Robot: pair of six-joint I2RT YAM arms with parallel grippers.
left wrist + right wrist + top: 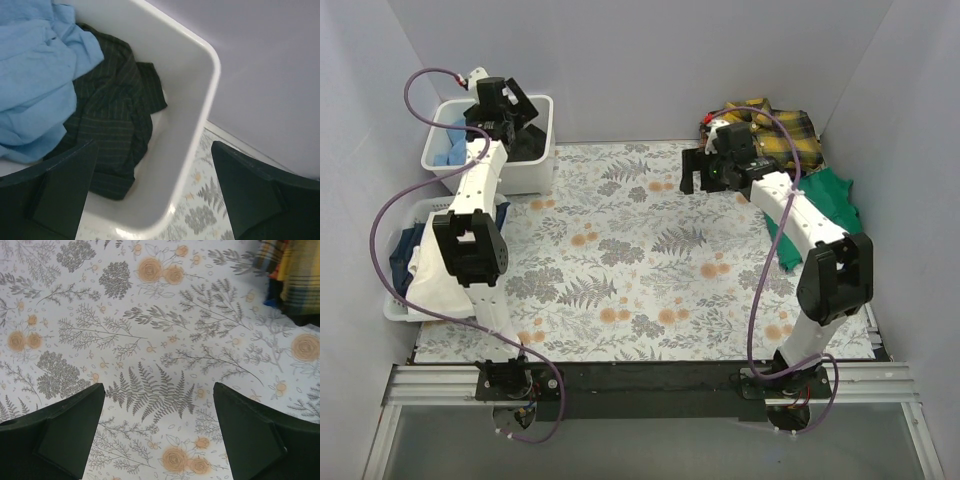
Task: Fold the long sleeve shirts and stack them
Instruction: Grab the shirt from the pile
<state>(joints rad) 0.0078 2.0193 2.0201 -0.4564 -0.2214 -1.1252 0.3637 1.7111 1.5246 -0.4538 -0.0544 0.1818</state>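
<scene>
A light blue long sleeve shirt [35, 75] lies crumpled in the white bin [200, 100] at the back left, beside a black garment [115, 125]. My left gripper [154, 150] hovers open over the bin's right rim, holding nothing. From above, the left gripper [505, 108] sits over that bin [545, 165]. The yellow-and-black plaid shirt [775, 125] is bunched in the back right corner; its edge shows in the right wrist view [292, 275]. My right gripper [698, 170] is open and empty above the floral cloth, just left of the plaid shirt.
A green T-shirt [830, 195] lies by the right wall under the right arm. A second white basket [405, 265] at the left holds dark blue and white clothes. The floral tablecloth [620, 270] covers the table between purple walls.
</scene>
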